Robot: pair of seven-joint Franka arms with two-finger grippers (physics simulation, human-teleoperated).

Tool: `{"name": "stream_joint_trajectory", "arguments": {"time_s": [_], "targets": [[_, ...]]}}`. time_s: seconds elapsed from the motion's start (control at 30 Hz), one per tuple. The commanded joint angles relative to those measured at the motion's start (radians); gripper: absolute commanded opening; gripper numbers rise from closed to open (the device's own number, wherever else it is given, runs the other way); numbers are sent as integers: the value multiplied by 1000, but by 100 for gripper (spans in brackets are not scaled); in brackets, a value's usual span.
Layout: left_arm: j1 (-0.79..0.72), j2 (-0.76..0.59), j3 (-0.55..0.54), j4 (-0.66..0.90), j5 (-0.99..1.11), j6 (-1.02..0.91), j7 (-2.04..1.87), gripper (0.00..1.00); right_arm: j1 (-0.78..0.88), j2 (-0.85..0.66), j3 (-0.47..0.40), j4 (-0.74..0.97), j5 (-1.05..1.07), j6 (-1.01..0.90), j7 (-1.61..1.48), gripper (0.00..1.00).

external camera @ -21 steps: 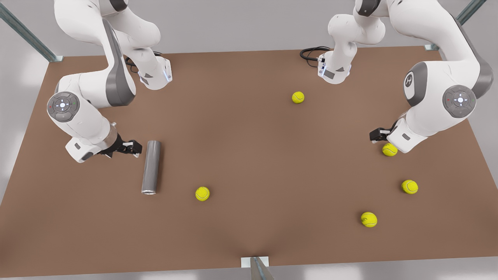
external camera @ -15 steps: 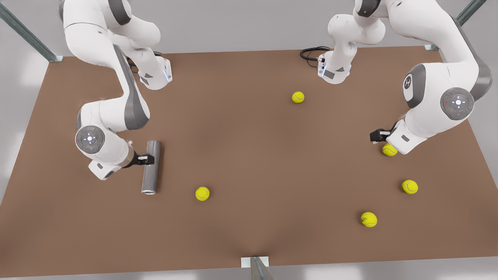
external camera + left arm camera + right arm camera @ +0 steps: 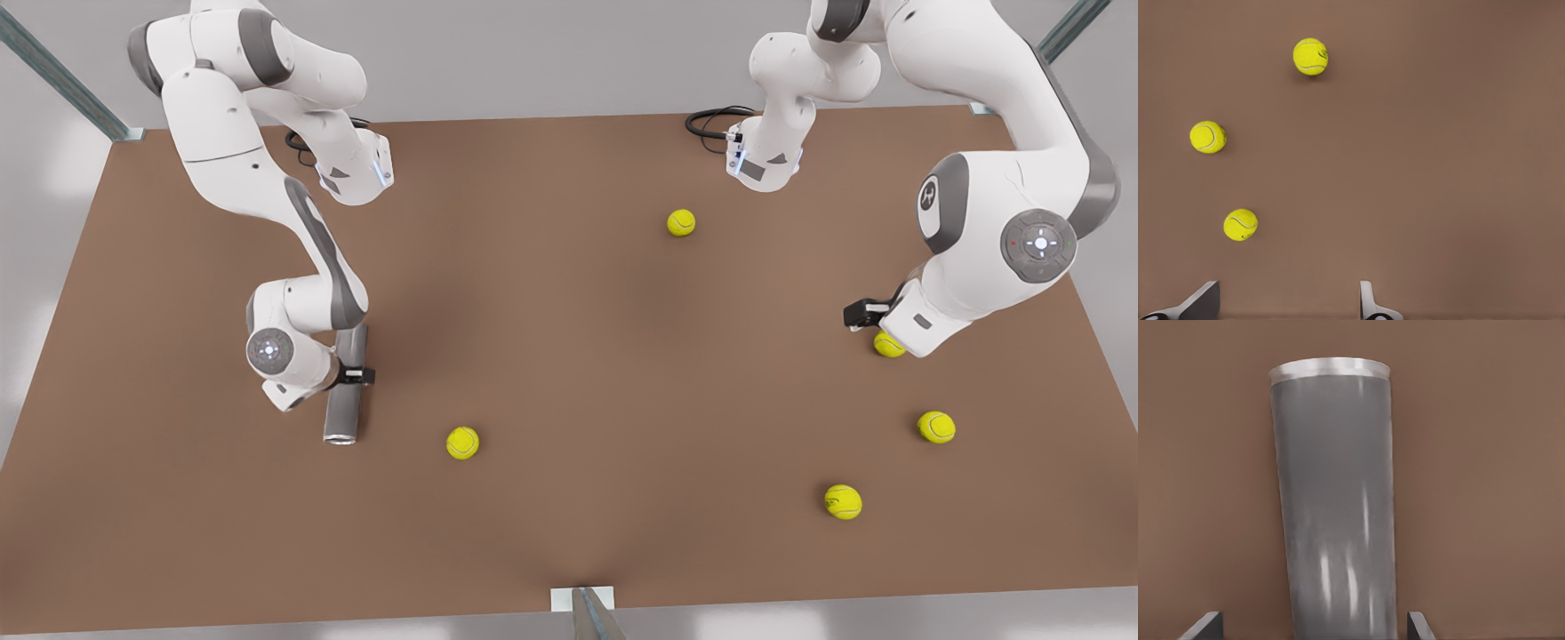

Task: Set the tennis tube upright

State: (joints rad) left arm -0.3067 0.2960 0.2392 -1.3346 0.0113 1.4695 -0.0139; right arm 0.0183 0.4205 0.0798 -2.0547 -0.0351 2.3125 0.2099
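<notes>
The tennis tube lies flat on the brown table at the front view's left, a grey cylinder with its rimmed end toward the front edge. My right gripper is over the tube's middle, open, a finger on each side. The right wrist view has the tube running away between the open right gripper. My left gripper waits at the front view's right, open and holding nothing, just beside a tennis ball. The left wrist view has the open left gripper above the table.
Several yellow-green tennis balls are scattered: one close to the tube's front end, one at the back middle, two at the front right. Three balls appear in the left wrist view. Black cables lie at the back.
The right arm has swung in from beside the tube's far end to over its middle, and its fingers now straddle the tube. The tube, the balls and the left arm have hardly moved.
</notes>
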Motion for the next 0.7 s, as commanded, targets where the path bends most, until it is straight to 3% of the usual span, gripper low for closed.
{"name": "stream_joint_trajectory", "arguments": {"time_s": [0.0,0.47,0.57,0.67], "targets": [[0,2,0,0,1,0,0,100,-3,0,0,-1,6,1,0,100],[0,6,0,-3,1,-14,-5,100,-17,55,0,-55,35,51,0,100],[0,6,0,-6,1,-23,-5,100,-20,57,0,-53,35,48,-1,91],[-2,6,0,-8,1,-29,-5,100,-20,57,2,-50,35,45,-3,59]]}}
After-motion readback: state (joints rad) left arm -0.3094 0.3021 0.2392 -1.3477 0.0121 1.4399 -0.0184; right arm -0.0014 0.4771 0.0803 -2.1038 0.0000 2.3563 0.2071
